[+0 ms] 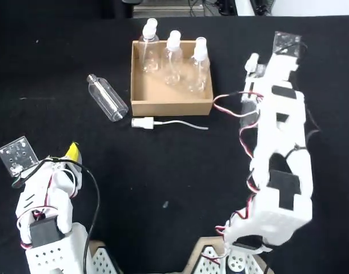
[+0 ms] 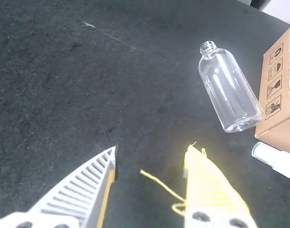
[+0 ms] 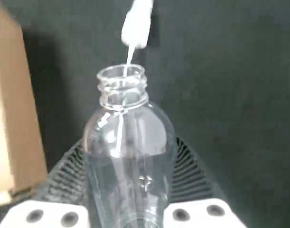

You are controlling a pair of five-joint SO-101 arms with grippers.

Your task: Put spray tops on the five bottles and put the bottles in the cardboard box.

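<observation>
The cardboard box [image 1: 141, 106] holds three clear bottles [image 1: 173, 57] with white spray tops on. A bare bottle [image 1: 107, 98] [image 2: 230, 92] lies on its side left of the box. A loose spray top [image 1: 143, 121] [image 2: 277, 159] with a long tube lies just in front of the box. My right gripper [image 1: 249, 103] [image 3: 130, 185] is shut on another clear bottle [image 3: 128, 142], right of the box. A spray top [image 3: 136, 23] [image 1: 252, 61] lies beyond that bottle's neck, its tube reaching into the opening. My left gripper [image 1: 71, 157] [image 2: 152, 164] is open above the mat, short of the bare bottle.
The black mat [image 1: 163, 188] covers the table. The box's side [image 3: 12, 118] stands close beside the held bottle. The right arm's white body [image 1: 280, 160] stretches along the table's right side. Bare mat lies between the two arms.
</observation>
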